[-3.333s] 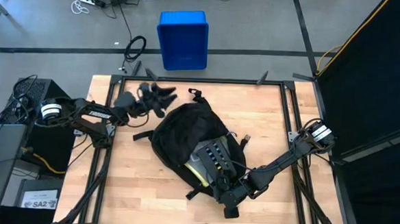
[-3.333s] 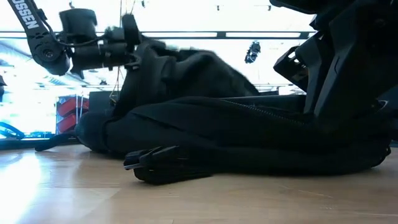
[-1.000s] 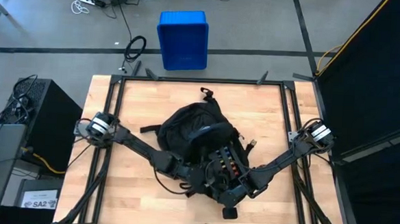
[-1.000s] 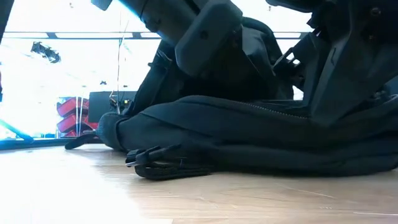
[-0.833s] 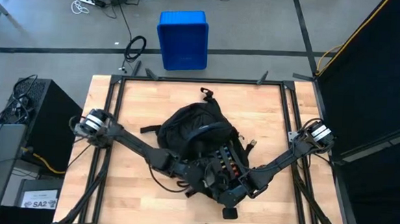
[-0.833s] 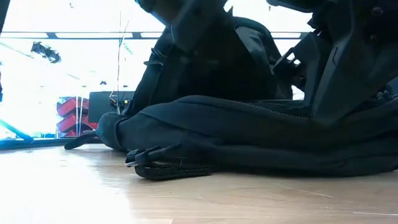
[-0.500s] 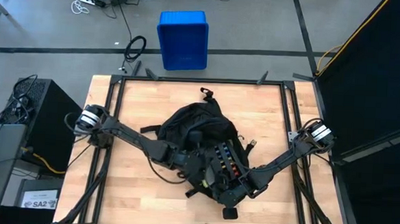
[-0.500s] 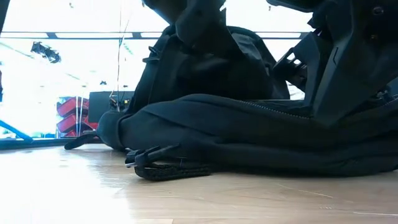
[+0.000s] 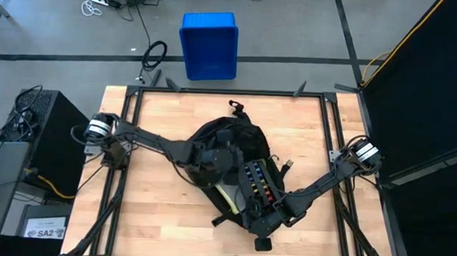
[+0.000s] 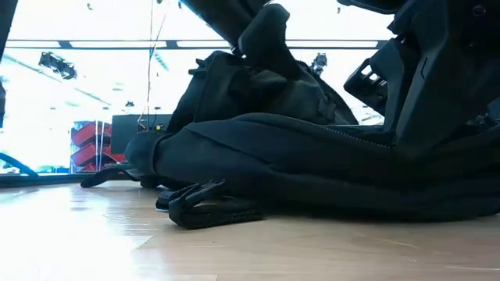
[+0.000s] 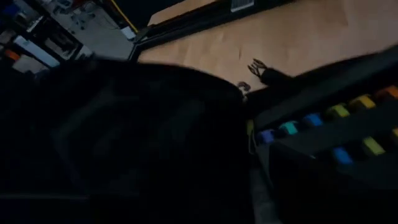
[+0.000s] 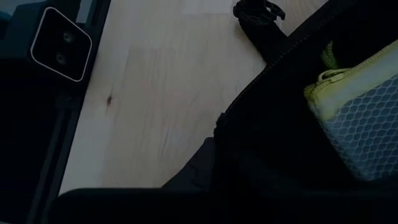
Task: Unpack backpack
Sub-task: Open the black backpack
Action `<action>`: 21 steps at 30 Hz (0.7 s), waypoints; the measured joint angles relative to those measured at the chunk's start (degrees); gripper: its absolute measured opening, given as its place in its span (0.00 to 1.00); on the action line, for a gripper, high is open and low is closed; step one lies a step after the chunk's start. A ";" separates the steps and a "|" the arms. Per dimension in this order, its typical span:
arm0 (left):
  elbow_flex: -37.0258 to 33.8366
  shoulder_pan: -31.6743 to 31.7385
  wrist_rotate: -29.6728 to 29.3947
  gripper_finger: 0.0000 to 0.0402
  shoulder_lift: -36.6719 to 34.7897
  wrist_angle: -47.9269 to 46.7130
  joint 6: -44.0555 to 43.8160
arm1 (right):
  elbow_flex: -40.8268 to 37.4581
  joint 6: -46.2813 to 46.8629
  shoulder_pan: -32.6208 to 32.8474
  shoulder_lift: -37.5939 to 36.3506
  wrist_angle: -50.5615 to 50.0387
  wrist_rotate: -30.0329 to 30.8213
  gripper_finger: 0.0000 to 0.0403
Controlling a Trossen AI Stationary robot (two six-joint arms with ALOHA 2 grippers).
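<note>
A: Judging by the bare wood around it, nothing had been lifted out yet. The backpack (image 9: 228, 163) lay in the middle of the table (image 9: 306, 140), its main compartment gaping toward the near edge.

B: And inside?

A: A dark case with a row of coloured blocks (image 9: 254, 183) showed in the opening, and beside it a yellow-edged mesh pouch (image 12: 357, 127). Both were still in the backpack, so I'd say the unpacking was all left to do.

B: The grippers?

A: The left gripper (image 9: 225, 158) sat over the backpack's upper fabric, next to the opening; whether it was parted or pinching cloth, I couldn't tell. The right gripper (image 9: 264, 218) was closed at the backpack's near rim, apparently pinning the flap, though what it held wasn't visible.

B: Anything in the way?

A: Loose fabric crowded the opening; a strap buckle (image 10: 205, 204) lay clear of it on the table. A blue bin (image 9: 208, 45) stood on the floor well beyond the backpack.
</note>
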 joint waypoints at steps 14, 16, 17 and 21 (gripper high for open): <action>-30.24 5.04 5.85 0.35 -16.46 32.11 -3.81 | 0.00 0.02 0.17 0.00 0.93 -0.24 0.00; -37.68 7.13 5.41 0.33 -20.12 40.33 -6.68 | 0.00 0.01 0.18 0.00 1.28 -0.24 0.00; -41.30 8.18 4.94 0.32 -21.50 44.81 -8.34 | 0.00 0.02 0.22 0.00 1.38 -0.23 0.00; -53.55 11.92 4.39 0.29 -25.20 57.00 -16.01 | 0.00 0.00 0.23 0.00 2.06 -0.20 0.01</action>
